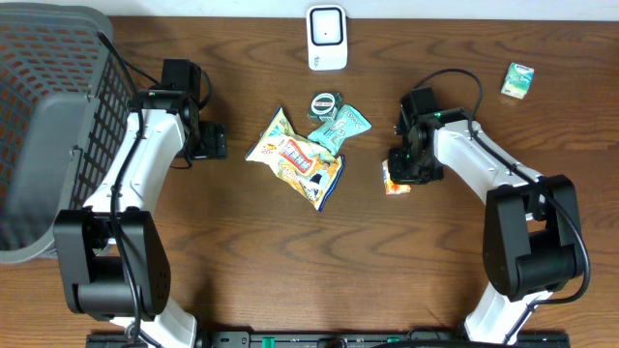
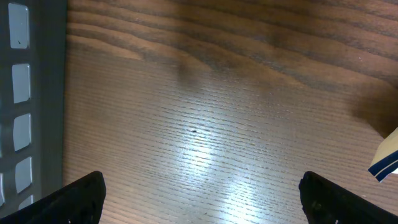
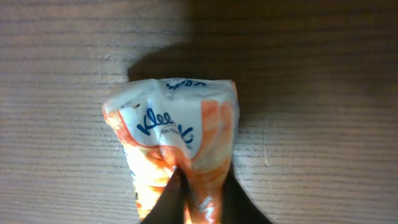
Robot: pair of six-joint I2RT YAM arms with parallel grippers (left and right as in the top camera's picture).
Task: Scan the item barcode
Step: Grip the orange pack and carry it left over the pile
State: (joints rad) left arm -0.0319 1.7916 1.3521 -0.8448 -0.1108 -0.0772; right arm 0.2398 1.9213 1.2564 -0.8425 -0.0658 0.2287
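Wooden worktop [image 1: 242, 251] under both arms: my right gripper [image 3: 202, 186] is clamped on the tissue pack [image 3: 171, 124], which sits well apart from the scanner [image 1: 327, 37] at the far edge. Left gripper [image 2: 200, 186] stands wide, empty. Lifting and scanning are yet to do.

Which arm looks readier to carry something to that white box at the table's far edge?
Right. The right pincer is closed on the orange-and-white tissue packet; the left pincer hangs open over the wooden table beside the grey mesh basket, holding nothing.
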